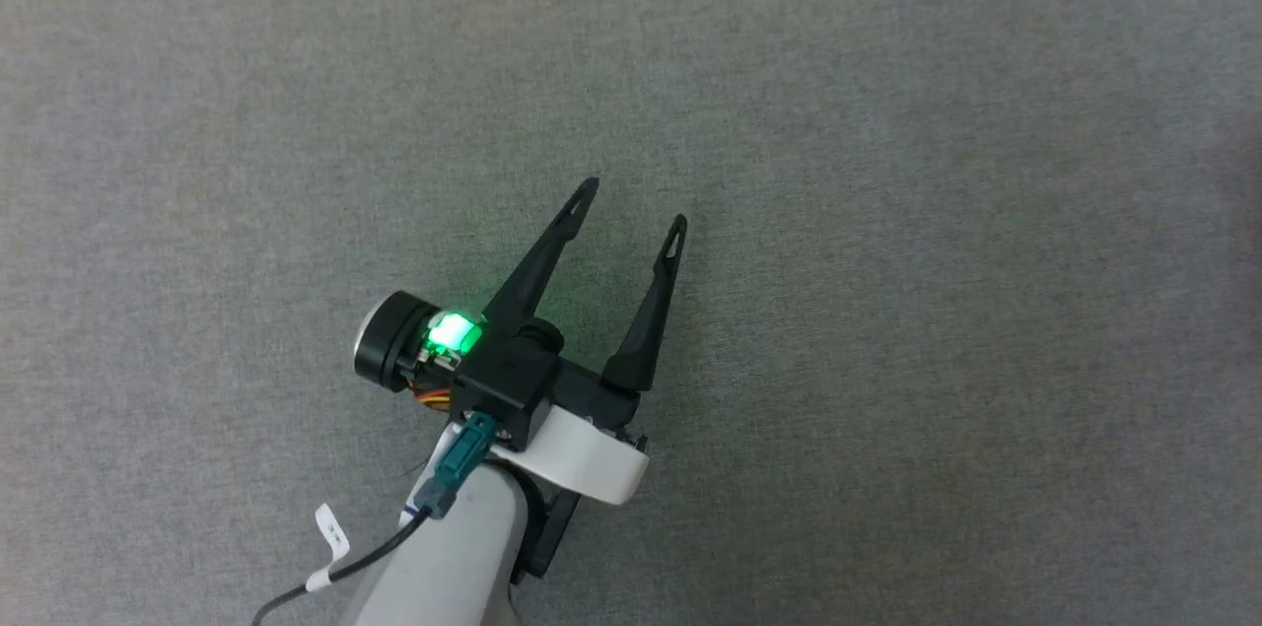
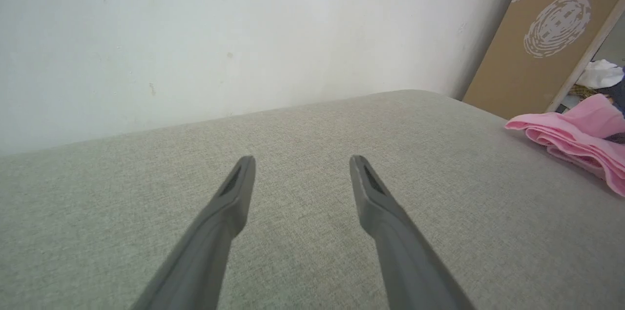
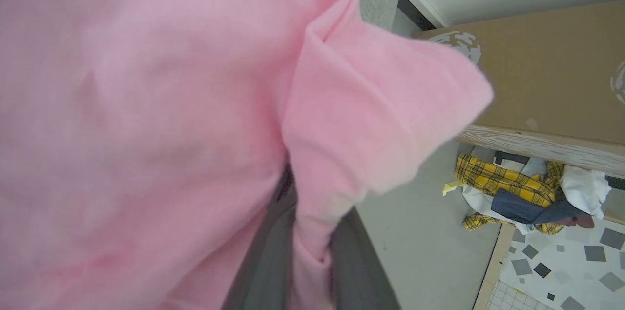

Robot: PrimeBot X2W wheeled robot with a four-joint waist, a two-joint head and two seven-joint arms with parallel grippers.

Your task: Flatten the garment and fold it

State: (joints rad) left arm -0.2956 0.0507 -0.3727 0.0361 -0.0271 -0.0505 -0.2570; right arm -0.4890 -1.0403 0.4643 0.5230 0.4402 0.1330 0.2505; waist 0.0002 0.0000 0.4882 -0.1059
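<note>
The garment (image 3: pixel 161 119) is pink thin fabric, bunched close in front of the right wrist camera. My right gripper (image 3: pixel 305 261) is shut on a fold of it, the cloth pinched between the two grey fingers. In the left wrist view the garment (image 2: pixel 578 141) lies crumpled at the far right of the grey fabric surface (image 2: pixel 312 154). My left gripper (image 1: pixel 631 207) hovers open over bare grey surface, nothing between its fingers (image 2: pixel 239 188), well left of the garment.
A white wall (image 2: pixel 219 31) rises behind the surface. A brown cardboard panel (image 3: pixel 547 71) leans beyond the surface's edge. A heap of other clothes, yellow plaid, white and dark (image 3: pixel 527 193), lies on the floor beside it.
</note>
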